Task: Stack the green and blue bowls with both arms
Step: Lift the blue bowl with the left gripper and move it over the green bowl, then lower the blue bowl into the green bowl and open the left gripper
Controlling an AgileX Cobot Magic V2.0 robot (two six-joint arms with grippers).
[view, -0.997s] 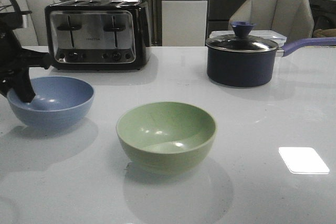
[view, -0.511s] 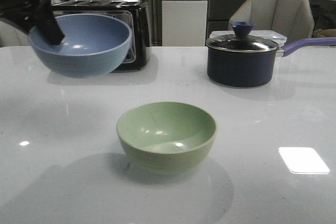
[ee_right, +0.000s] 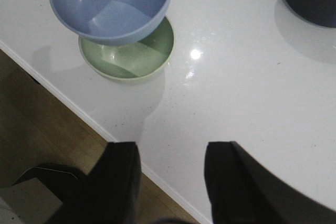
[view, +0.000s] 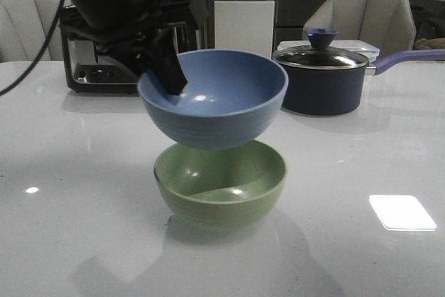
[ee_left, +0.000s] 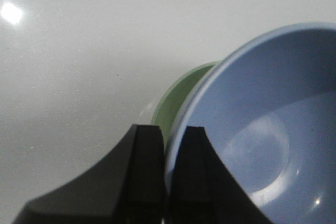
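- Blue bowl (view: 214, 99) hangs in the air directly over the green bowl (view: 220, 182), carried by the left gripper (view: 167, 67), which is pinched on the bowl's rim with one finger inside and one outside.
- From the left wrist view, the two black fingers (ee_left: 144, 171) sit close together with the blue rim clamped between them, and a sliver of the green bowl shows just past that rim.
- Green bowl sits upright on the white table (view: 361, 172), near the front middle; the blue bowl's base appears just above its opening, and I cannot tell whether they touch yet.
- Right gripper (ee_right: 170, 174) hovers well apart from both bowls, near the table edge, its fingers spread wide and holding nothing.
- Done, as I judge it: the blue bowl is picked up and lined up over the green one.
- Left to do: lower the blue bowl until it nests inside, let go of the rim, and pull the arm away.
- A toaster (view: 90, 67) and a dark lidded saucepan (view: 321, 81) stand at the back, clear of the stack.
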